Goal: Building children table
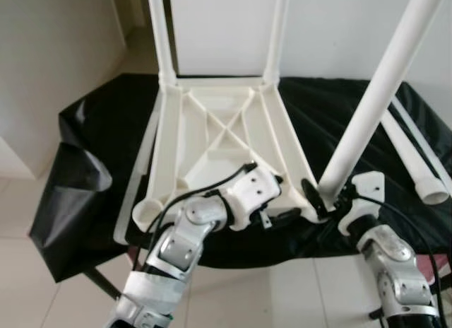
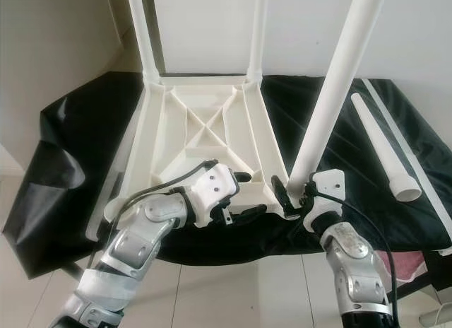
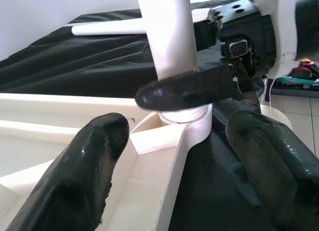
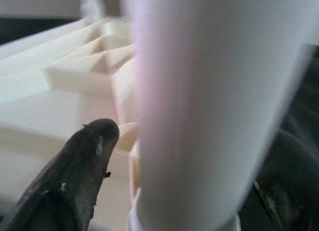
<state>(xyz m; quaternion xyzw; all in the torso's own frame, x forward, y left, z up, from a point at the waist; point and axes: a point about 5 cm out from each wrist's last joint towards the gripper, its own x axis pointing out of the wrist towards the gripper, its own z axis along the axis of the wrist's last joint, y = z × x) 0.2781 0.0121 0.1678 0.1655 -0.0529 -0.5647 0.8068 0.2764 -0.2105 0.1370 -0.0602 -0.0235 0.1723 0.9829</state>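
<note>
A white plastic table top (image 1: 169, 144) lies upside down on a black-covered table. Two white legs (image 1: 161, 31) (image 1: 277, 31) stand in its far corners. My right gripper (image 1: 326, 199) is open around a third white leg (image 1: 378, 95), which leans to the right with its lower end at the near right corner socket (image 3: 192, 124). The right wrist view has this leg (image 4: 199, 101) between the fingers. My left gripper (image 1: 282, 198) is open, its fingers straddling the top's frame just left of that corner, touching nothing I can make out. The near left socket (image 1: 148, 211) is empty.
A loose white leg (image 1: 417, 162) and a thin white tube (image 1: 424, 141) lie on the black cloth (image 1: 92, 144) at the right. A flat white strip (image 1: 138, 172) lies along the top's left side. The cloth hangs over the table's left end; tiled floor lies below.
</note>
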